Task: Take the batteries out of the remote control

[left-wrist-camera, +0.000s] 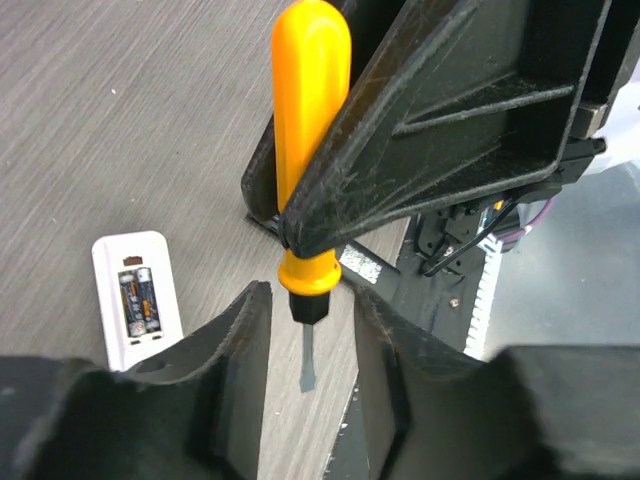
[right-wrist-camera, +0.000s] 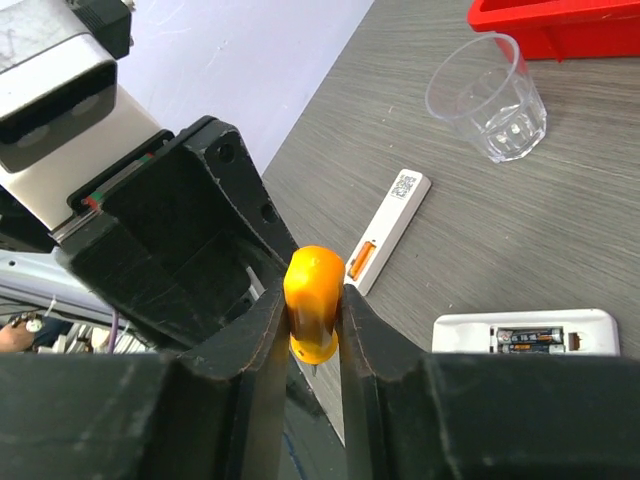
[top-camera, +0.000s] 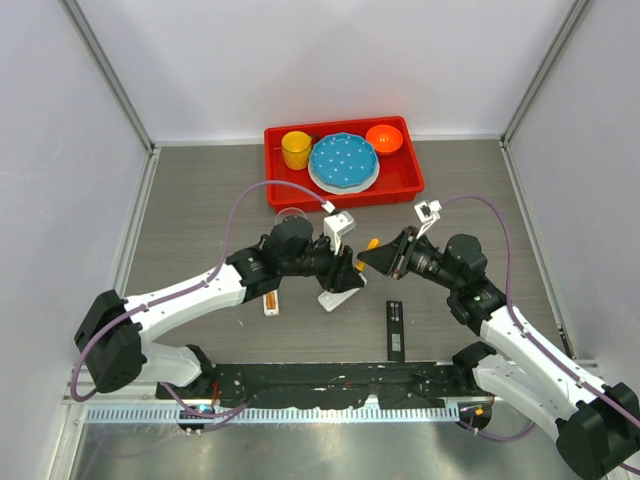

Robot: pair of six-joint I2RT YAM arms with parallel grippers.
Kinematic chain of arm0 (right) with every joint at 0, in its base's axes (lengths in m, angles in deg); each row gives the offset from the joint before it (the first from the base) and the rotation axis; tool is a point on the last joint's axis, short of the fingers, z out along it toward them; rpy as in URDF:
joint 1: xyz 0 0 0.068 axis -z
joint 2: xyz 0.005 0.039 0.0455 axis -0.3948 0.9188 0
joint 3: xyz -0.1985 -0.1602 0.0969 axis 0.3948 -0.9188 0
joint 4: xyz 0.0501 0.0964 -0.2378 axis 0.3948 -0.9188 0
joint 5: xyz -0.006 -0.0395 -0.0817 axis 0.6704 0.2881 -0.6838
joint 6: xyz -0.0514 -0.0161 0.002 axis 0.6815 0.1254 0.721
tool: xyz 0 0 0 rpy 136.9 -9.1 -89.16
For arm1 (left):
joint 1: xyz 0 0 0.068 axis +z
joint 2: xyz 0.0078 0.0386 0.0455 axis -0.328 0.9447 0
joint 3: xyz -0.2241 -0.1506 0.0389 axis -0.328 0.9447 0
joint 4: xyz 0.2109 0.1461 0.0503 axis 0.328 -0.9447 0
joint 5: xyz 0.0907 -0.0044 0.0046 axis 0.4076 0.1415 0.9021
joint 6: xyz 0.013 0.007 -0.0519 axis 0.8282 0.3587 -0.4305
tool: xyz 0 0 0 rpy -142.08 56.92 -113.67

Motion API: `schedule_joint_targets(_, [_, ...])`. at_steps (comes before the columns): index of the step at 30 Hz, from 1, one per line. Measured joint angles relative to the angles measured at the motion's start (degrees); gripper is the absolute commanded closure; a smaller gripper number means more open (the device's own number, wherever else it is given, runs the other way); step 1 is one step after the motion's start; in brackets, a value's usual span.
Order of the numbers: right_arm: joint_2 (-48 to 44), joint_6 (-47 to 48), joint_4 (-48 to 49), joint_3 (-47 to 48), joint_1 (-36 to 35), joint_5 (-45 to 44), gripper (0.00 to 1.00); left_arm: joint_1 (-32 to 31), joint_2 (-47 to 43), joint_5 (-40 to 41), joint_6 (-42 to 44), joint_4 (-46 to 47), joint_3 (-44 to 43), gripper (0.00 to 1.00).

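Observation:
The white remote control (left-wrist-camera: 135, 300) lies face down with its back cover off, and two dark batteries (left-wrist-camera: 137, 298) sit in the bay. It also shows in the right wrist view (right-wrist-camera: 525, 335), batteries (right-wrist-camera: 530, 340) inside. My right gripper (right-wrist-camera: 315, 300) is shut on the orange handle of a screwdriver (right-wrist-camera: 315, 305), held in the air above the table. My left gripper (left-wrist-camera: 310, 300) is open: the screwdriver's blade (left-wrist-camera: 308, 360) hangs between its fingers with a gap on each side. From above, both grippers meet at the screwdriver (top-camera: 372, 243), right of the remote (top-camera: 333, 297).
A slim white bar with an orange insert (right-wrist-camera: 385, 230) lies left of the remote. A clear plastic cup (right-wrist-camera: 490, 95) stands behind it. A red tray (top-camera: 412, 180) at the back holds a yellow cup, a blue plate and an orange bowl. A black strip (top-camera: 396, 330) lies at the front.

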Motion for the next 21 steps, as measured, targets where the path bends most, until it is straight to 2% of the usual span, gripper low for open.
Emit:
schedule_joint_targets(6, [-0.02, 0.68, -0.59, 0.0, 0.0, -2.99, 0.99, 2.51, -2.08, -0.76, -0.02, -0.7, 0.72, 0.28])
schedule_joint_targets(14, [-0.02, 1.27, -0.85, -0.02, 0.04, -6.82, 0.99, 3.85, -2.78, 0.17, 0.13, -0.87, 1.2, 0.18])
schedule_joint_targets(20, [0.15, 3.96, -2.86, -0.17, 0.15, -14.71, 0.99, 3.82, -2.36, 6.73, 2.99, -4.26, 1.73, 0.13])
schedule_joint_targets(21, [0.57, 4.42, -2.89, -0.2, 0.15, -15.93, 0.99, 3.82, -1.88, 7.91, 3.56, -4.92, 1.73, 0.09])
